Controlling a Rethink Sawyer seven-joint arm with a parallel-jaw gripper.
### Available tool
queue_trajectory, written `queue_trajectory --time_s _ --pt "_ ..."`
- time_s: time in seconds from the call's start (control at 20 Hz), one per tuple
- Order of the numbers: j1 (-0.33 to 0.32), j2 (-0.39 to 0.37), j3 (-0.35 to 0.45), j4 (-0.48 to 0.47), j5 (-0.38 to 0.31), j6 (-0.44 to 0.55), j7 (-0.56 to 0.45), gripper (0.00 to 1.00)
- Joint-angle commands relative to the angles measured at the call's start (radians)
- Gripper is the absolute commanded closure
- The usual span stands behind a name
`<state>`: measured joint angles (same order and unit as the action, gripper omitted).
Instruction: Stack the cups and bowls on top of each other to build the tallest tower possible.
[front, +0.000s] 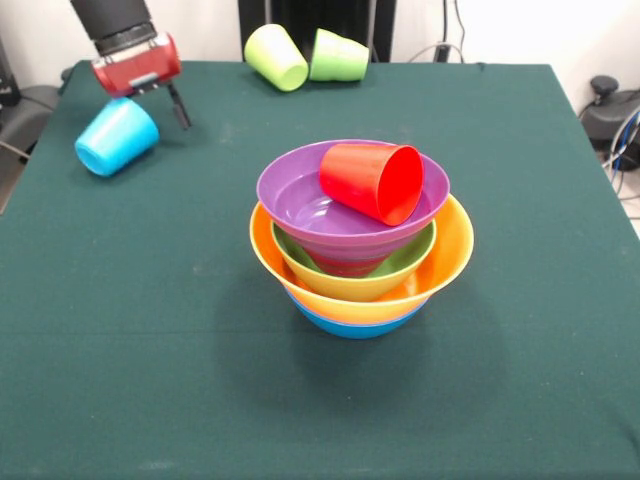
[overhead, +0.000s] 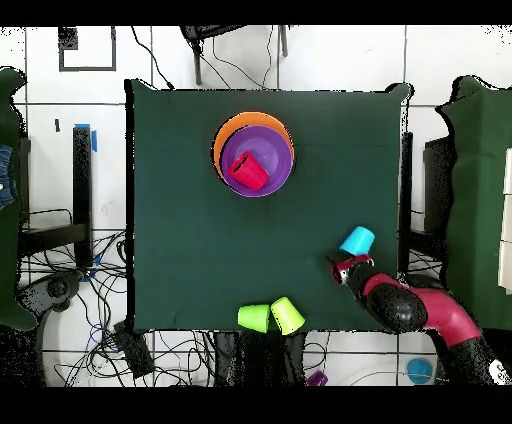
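Note:
The tower stands mid-table: a blue bowl at the bottom, then the large orange bowl, the green bowl, the small red bowl and a purple bowl on top. The red cup lies on its side in the purple bowl. The tower and red cup also show in the overhead view. The sky blue cup lies on its side. My gripper hangs open just beside and above it; one black finger shows. The second purple bowl is hidden.
The yellow-green cup and the green cup lie on their sides, side by side, at the table's edge nearest the robot. The green tablecloth covers the table. Cables lie on the floor around it.

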<state>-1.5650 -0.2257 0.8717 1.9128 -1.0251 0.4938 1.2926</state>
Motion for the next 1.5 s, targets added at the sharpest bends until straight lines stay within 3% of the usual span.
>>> queue_trajectory --time_s 0.05,0.35,0.55,0.75,1.15,1.5 --pt "0.169 0.016 0.056 -0.163 0.028 0.092 -0.220 0.00" --pt "0.267 -0.084 0.005 -0.138 0.082 0.019 0.035 0.00" --pt "0.315 -0.157 -0.006 -0.103 0.129 -0.046 0.151 0.00" --pt "0.357 -0.222 -0.030 -0.134 0.174 -0.115 0.234 0.00" --pt "0.345 -0.244 -0.036 -0.180 0.182 -0.110 0.099 0.00" --pt "0.342 -0.262 -0.040 -0.219 0.195 -0.069 0.052 0.00"
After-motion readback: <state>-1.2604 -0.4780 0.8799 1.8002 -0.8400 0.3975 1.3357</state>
